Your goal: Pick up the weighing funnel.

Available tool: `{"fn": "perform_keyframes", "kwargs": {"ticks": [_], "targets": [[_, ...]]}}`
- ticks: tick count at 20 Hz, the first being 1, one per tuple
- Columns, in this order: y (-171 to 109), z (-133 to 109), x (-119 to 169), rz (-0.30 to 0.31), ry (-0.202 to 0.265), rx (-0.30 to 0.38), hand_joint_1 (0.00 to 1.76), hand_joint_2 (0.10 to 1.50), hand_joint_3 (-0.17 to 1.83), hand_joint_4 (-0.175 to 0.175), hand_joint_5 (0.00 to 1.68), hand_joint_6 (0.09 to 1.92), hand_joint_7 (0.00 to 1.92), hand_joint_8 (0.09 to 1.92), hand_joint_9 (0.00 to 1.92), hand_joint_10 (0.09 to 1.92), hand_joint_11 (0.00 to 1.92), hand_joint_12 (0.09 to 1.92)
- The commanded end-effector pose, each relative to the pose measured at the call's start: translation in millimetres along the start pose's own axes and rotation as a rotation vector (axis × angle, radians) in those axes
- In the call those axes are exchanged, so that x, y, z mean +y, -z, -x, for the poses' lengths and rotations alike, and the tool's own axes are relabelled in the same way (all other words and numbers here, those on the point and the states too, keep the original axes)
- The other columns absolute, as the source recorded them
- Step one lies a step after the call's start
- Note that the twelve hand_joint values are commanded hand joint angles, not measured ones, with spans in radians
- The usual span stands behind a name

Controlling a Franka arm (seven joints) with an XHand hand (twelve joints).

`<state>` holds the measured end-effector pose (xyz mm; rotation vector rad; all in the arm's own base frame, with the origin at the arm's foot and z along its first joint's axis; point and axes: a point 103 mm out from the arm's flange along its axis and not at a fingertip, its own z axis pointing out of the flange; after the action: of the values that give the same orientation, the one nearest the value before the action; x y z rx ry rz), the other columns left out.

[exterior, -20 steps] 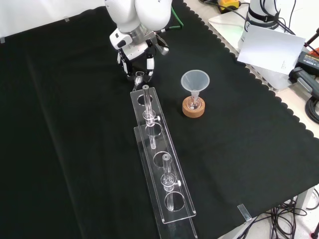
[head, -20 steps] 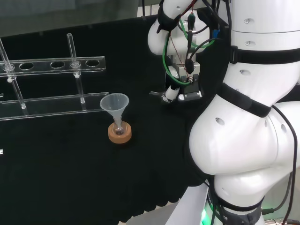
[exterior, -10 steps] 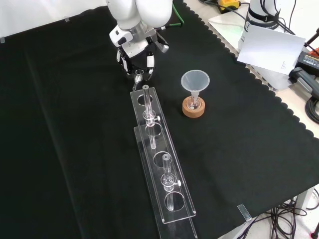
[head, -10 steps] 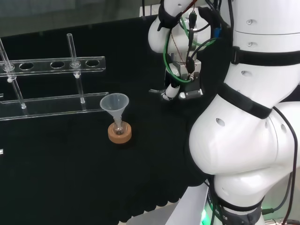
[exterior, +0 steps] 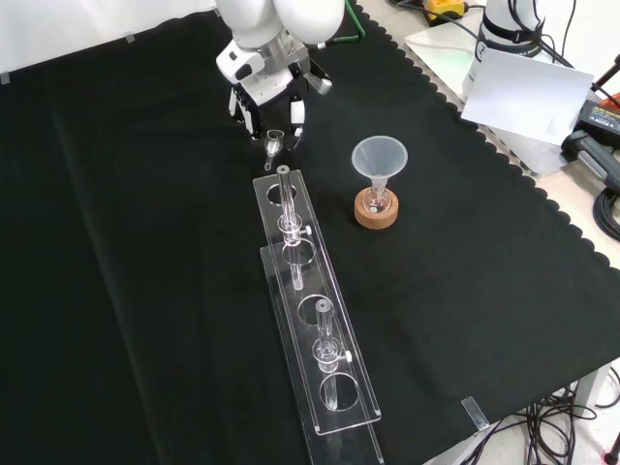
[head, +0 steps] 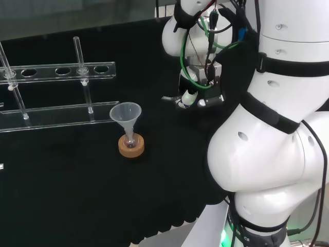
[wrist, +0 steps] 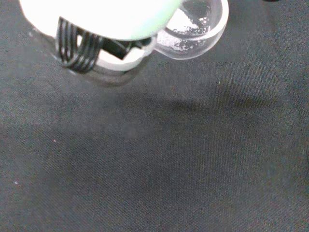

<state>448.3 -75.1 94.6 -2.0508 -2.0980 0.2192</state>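
The weighing funnel point(exterior: 274, 141) is a small clear scoop-like piece with a short stem. It hangs above the black cloth, pinched in the curled fingers of my hand point(exterior: 266, 95), near the top of the front view. In the wrist view the weighing funnel point(wrist: 193, 28) looks large, with white powder in its bowl, held under a blurred white part of the hand point(wrist: 104, 24). In the head view the hand point(head: 198, 92) sits left of the arm's white links, with the funnel's stem point(head: 168, 98) sticking out to the left.
A clear tube rack point(exterior: 310, 300) with upright tubes runs down the middle of the front view, starting just below the hand. The big funnel point(exterior: 379, 160) stands in a small flask on a cork ring point(exterior: 376, 211) to its right. A white paper point(exterior: 528, 92) lies beyond the cloth's right edge.
The hand has risen with the weighing funnel in it, moving toward the top of the front view and away from the cloth. Rack and big funnel have not moved.
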Motion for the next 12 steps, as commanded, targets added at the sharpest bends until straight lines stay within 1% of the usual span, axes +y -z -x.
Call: {"fn": "perform_keyframes", "kwargs": {"ticks": [1,8,12], "targets": [[11.7,-4.4,-7.3,0.012,0.053,-0.009,1.20,0.67,0.51,-0.062,1.54,0.09,1.55,0.09,1.49,0.09,0.95,0.99],[24.4,-4.0,-16.0,0.025,0.103,-0.028,1.20,0.67,0.51,-0.061,1.54,0.09,1.54,0.09,1.47,0.09,0.94,0.98],[34.1,-6.0,-22.5,0.031,0.156,-0.045,1.20,0.67,0.51,-0.060,1.54,0.09,1.54,0.09,1.46,0.09,0.94,0.98]]}}
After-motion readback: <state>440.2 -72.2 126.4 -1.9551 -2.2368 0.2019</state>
